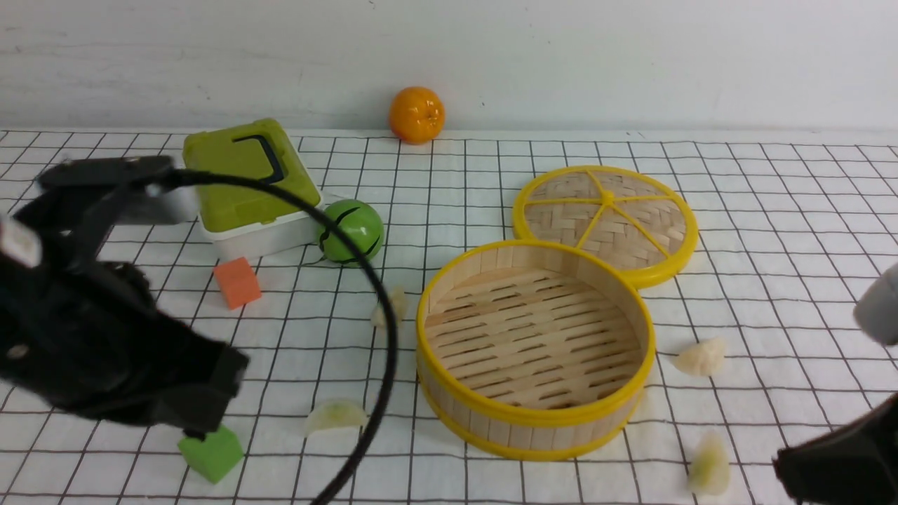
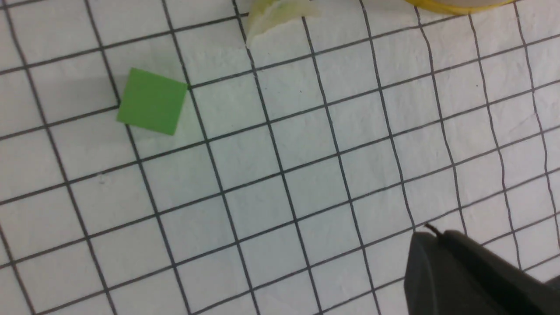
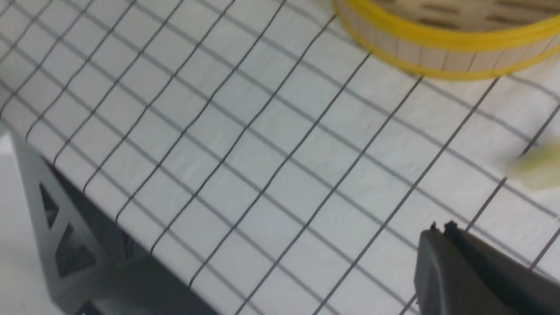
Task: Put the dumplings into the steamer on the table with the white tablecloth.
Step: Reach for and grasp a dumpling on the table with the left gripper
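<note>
The steamer (image 1: 534,423) stands empty at the middle of the table (image 1: 772,231) with the white tablecloth. Four dumplings lie on the cloth: one front left (image 1: 335,415), one left of the steamer (image 1: 394,306) partly behind a cable, one to its right (image 1: 701,358), one front right (image 1: 710,464). My left gripper (image 2: 431,232) is shut and empty above the cloth, apart from the front-left dumpling (image 2: 275,15). My right gripper (image 3: 442,229) is shut and empty, with a blurred dumpling (image 3: 536,168) and the steamer (image 3: 446,43) beyond it.
The woven lid (image 1: 607,221) lies behind the steamer. A green-topped box (image 1: 249,182), green ball (image 1: 351,231), orange cube (image 1: 237,282) and orange (image 1: 417,114) sit at the back left. A green cube (image 1: 210,454) lies under my left arm. The table's front edge (image 3: 131,227) is near.
</note>
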